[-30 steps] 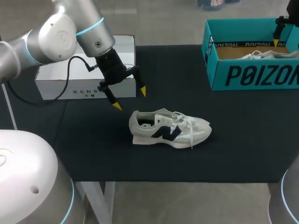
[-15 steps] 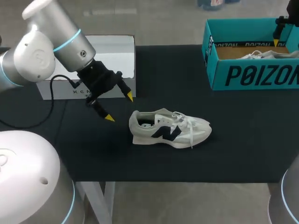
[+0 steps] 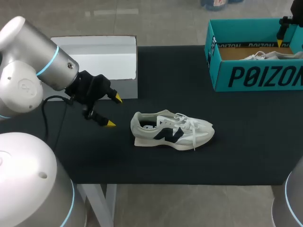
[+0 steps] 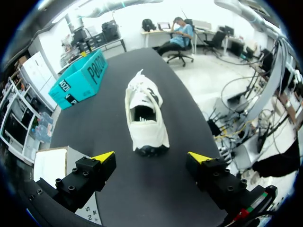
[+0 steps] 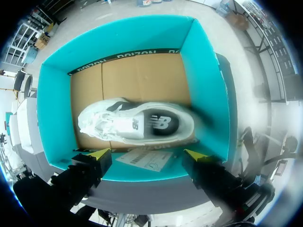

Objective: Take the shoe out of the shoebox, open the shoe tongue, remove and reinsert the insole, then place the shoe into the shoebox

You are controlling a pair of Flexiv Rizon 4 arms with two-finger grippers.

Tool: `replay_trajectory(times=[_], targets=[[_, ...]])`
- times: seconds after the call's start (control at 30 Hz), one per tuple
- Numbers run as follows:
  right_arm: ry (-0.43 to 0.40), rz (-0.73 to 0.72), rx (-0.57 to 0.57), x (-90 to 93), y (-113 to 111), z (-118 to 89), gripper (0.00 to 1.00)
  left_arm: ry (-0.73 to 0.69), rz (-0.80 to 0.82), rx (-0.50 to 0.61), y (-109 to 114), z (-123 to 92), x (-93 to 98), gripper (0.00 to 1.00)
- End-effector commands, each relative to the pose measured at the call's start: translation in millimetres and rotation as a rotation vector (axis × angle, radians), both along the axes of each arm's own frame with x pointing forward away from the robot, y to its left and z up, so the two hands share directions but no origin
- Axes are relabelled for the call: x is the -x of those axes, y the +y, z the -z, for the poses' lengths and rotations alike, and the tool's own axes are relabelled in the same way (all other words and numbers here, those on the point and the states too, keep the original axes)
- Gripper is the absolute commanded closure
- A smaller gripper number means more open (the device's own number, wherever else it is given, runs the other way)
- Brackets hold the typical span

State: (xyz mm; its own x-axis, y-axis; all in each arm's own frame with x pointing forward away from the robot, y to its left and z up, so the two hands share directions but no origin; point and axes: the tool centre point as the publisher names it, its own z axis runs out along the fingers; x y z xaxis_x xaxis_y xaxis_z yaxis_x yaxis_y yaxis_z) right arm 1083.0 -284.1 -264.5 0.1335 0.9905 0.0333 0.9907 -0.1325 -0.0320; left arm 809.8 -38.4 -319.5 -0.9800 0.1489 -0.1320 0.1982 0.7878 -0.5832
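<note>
Black cloth covers the worktop point(image 3: 94, 156), and 1 shoe point(image 3: 171, 131) lies on it near the middle, flat on its sole. It is cream and pale grey, with a dark blue letter on its side, white laces and a thick white sole. Its heel points toward the left gripper point(image 3: 112, 111) and its toe points away. That gripper is near the heel but not touching it, with its 2 yellow-tipped fingers spread wide and nothing between them. From the left wrist, the shoe sits straight ahead of the fingers, heel end nearest, and you can look into its hole. A white box point(image 3: 94, 54) stands behind this gripper. At the far right corner is a teal shoebox point(image 3: 255, 78) with no lid on. The right gripper point(image 5: 147, 154) hangs over it, fingers wide, holding nothing. Another shoe like it point(image 5: 135, 124) lies on the brown bottom of the shoebox, next to a white paper slip point(image 5: 144, 161).
</note>
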Motion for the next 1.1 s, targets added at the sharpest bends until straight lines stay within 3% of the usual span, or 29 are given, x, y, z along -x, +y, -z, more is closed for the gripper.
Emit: replay_trajectory(times=[0.03, 0.6, 0.77, 0.9, 1.1], targets=[[-0.001, 0.001, 0.0, 0.1, 0, 0, 0.0, 0.154, -0.671, 0.054, -9, 16, -3.5, 0.0], [-0.001, 0.001, 0.0, 0.1, 0, 0, 0.0, 0.344, -0.469, 0.011, -23, 52, 1.9, 0.0], [-0.001, 0.001, 0.0, 0.1, 0, 0, 0.0, 0.349, -0.359, -0.039, -24, 55, 0.6, 0.0], [-0.001, 0.001, 0.0, 0.1, 0, 0, 0.0, 0.339, -0.361, -0.052, -23, 55, 2.3, 0.0], [-0.001, 0.001, 0.0, 0.1, 0, 0, 0.0, 0.236, -0.3, -0.045, -29, 60, 3.1, 0.0]])
